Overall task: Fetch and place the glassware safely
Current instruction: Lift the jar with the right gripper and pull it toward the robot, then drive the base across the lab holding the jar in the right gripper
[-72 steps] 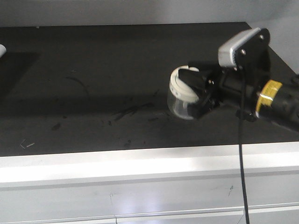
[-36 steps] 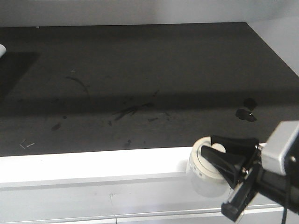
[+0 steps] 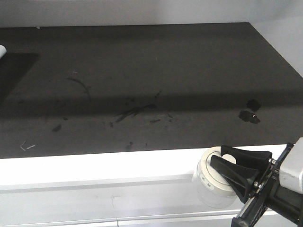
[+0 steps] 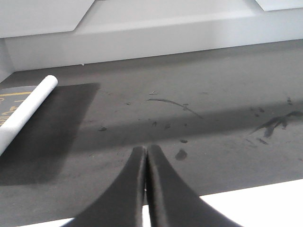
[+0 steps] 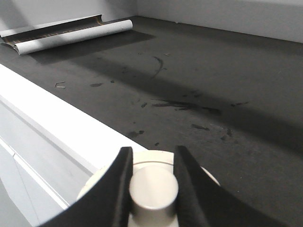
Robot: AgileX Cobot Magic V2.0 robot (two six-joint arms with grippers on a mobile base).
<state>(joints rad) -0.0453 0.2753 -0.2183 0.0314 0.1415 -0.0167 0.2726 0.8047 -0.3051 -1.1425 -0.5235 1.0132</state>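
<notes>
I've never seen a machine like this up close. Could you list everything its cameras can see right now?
Glass jar: one, clear with a cream-white lid, bottom right, in front of the counter's white edge.
Mat: one, black, covering the countertop.
Rolled sheet: one, white, lying at the mat's far left.
Scuff marks: several, dark, around the middle of the mat.
Dark patches: two, black, on the mat's right side.
Counter edge: one, white, along the front.
Wall: one, grey, behind the counter.
Left pincer: one, black, shut and empty, above the mat's front.
Right pincer: one, black, shut on the jar's knob.
</notes>
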